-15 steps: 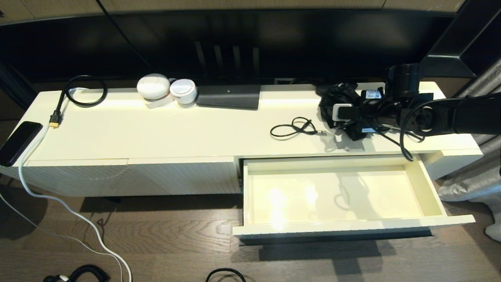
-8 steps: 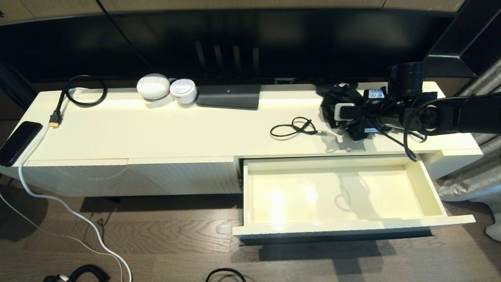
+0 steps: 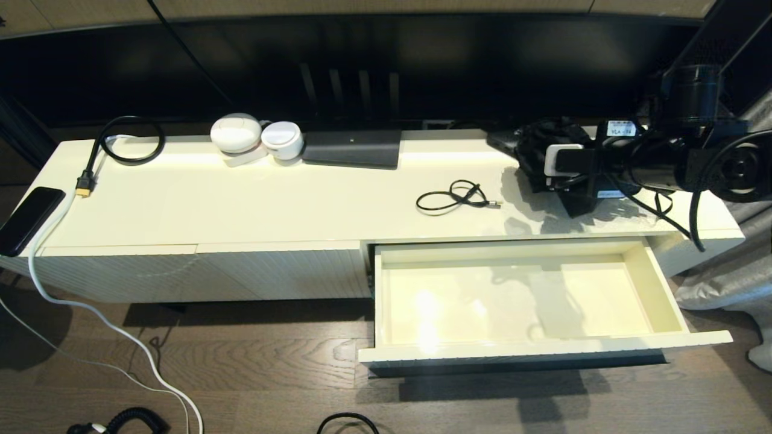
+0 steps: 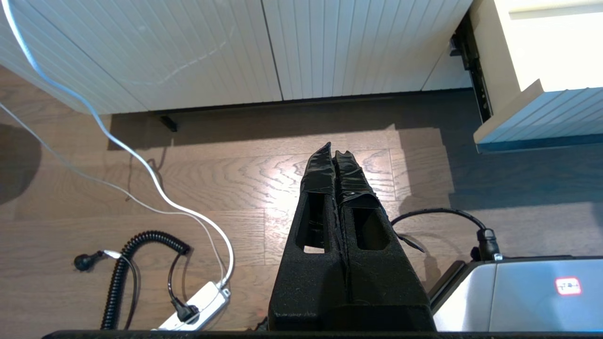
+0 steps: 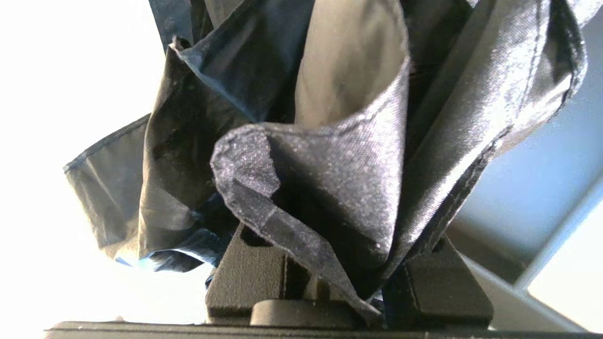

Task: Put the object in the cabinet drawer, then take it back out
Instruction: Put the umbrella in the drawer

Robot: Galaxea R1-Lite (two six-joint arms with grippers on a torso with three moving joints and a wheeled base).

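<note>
The cabinet drawer (image 3: 518,349) stands pulled out at the right, its glossy cream inside bare; its ribbed front corner (image 4: 532,117) also shows in the left wrist view. A crumpled black fabric bundle (image 3: 534,150) hangs just above the cabinet top behind the drawer, with my right gripper (image 3: 535,172) shut on it. In the right wrist view the fabric (image 5: 339,165) fills the space between the fingers (image 5: 245,273) and hides their tips. My left gripper (image 4: 333,153) is shut on nothing, parked low over the wooden floor.
On the cabinet top (image 3: 241,205) lie a thin black cable coil (image 3: 455,198), two white round devices (image 3: 236,132), a dark flat box (image 3: 353,147), a black plug lead (image 3: 123,141) and a phone (image 3: 27,218). A white cable (image 3: 90,313) and power strip (image 4: 198,303) lie on the floor.
My right arm has risen and moved right and back, carrying the black fabric bundle off the cabinet top. The drawer and the left arm have stayed put.
</note>
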